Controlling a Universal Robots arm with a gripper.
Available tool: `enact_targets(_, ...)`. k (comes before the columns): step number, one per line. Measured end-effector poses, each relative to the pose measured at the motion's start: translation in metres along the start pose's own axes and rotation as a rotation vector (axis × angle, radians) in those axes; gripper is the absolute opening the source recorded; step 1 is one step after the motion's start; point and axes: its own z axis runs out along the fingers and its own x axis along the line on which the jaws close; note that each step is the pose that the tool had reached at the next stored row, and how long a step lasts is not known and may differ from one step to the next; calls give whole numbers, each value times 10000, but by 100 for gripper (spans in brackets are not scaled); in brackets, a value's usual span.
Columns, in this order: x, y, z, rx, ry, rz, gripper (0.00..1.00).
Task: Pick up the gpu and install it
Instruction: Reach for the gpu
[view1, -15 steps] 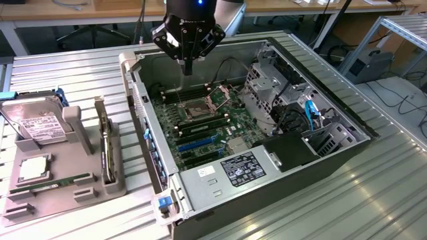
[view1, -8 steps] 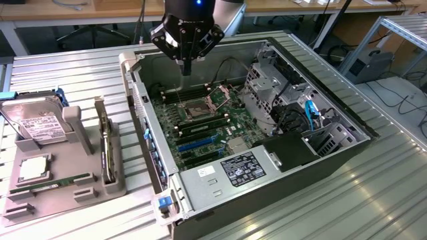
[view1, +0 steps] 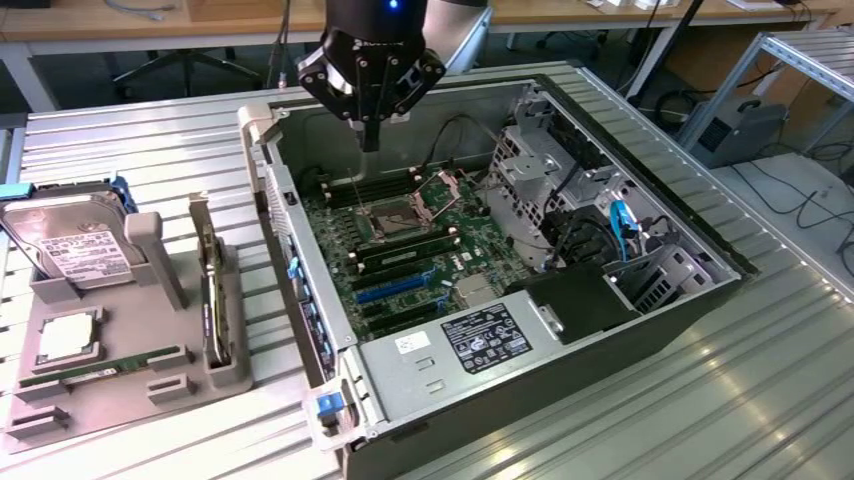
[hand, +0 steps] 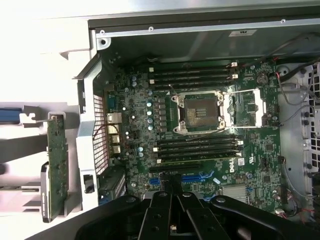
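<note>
one closed, empty gripper (view1: 370, 143) is poised above the open case (view1: 561, 400). the gpu (view1: 208, 285) is stood on edge in the grey holder (view1: 180, 385) beside the case, untouched. pickup seems not yet begun; an opened grip brought to the gpu is called for.

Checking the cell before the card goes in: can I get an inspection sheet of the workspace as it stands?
Surface: ribbed metal table bearing an open computer case.
Job's things: gpu standing on edge in the grey holder, not yet picked up.
Clutter: hard drive and memory stick on the same holder.
Grippers: hand shut, empty, above the motherboard.
Cables: blue cable inside the case; black cables on the floor.
Surroundings: wooden desk, metal frame.
</note>
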Motion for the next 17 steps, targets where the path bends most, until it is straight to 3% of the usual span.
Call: enact_targets(17,65,-5,0,0,0,1,11)
